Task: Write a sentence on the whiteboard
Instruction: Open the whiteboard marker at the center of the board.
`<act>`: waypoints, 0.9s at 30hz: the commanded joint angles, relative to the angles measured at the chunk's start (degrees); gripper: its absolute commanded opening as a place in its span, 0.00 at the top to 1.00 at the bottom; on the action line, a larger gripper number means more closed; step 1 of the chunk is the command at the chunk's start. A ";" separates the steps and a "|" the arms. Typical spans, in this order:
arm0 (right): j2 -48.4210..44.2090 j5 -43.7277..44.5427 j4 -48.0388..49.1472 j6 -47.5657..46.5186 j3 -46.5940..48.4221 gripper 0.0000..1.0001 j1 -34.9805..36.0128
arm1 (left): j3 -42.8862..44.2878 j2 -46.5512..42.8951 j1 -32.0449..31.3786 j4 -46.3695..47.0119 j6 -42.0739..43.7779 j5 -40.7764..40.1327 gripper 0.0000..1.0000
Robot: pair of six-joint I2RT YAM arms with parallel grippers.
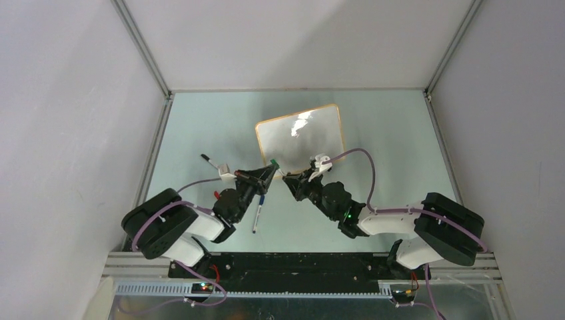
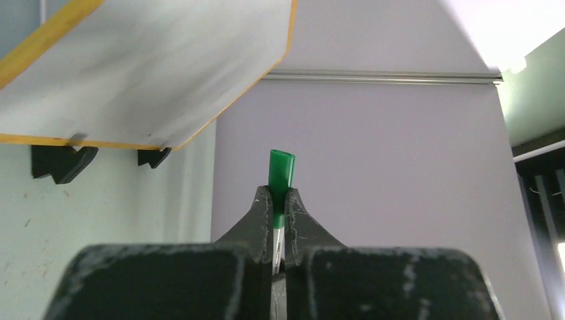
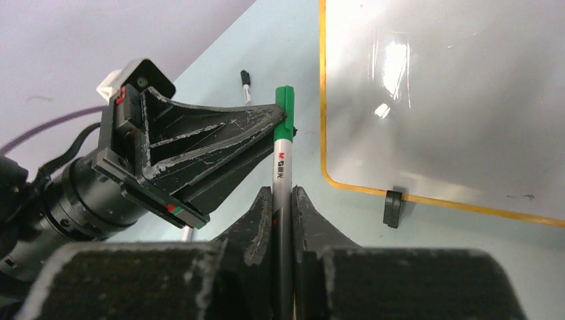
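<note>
Gripping the green cap [image 2: 281, 170], the left pincer [image 2: 278, 200] is closed tight on it, while the right pincer [image 3: 283, 200] clamps the smooth white barrel of the marker [image 3: 282, 175]; uncapping looks to be the step in hand. The board [image 1: 301, 135], glossy white with a thin orange frame and rounded corners, lies upper centre on the pale surface [image 1: 400, 147]. It is blank, so all the writing remains.

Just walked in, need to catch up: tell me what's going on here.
Both arms hold one green marker: the left tool is shut on its cap, the right tool on its barrel, near the whiteboard. The board shows no writing yet. By the left arm lie spare markers.
</note>
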 commanded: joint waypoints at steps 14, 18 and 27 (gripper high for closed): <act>-6.80 -19.43 -7.69 0.41 0.96 1.00 -7.78 | 1.66 -13.62 -0.32 -14.47 12.79 -2.46 1.00; -6.95 -33.86 -13.80 1.98 4.03 1.00 -13.54 | 10.51 -23.68 -0.89 -45.37 23.90 -4.97 1.00; -5.33 -46.12 -13.09 2.86 5.04 1.00 -17.65 | 6.88 -35.76 -1.07 -55.40 28.18 -13.67 0.18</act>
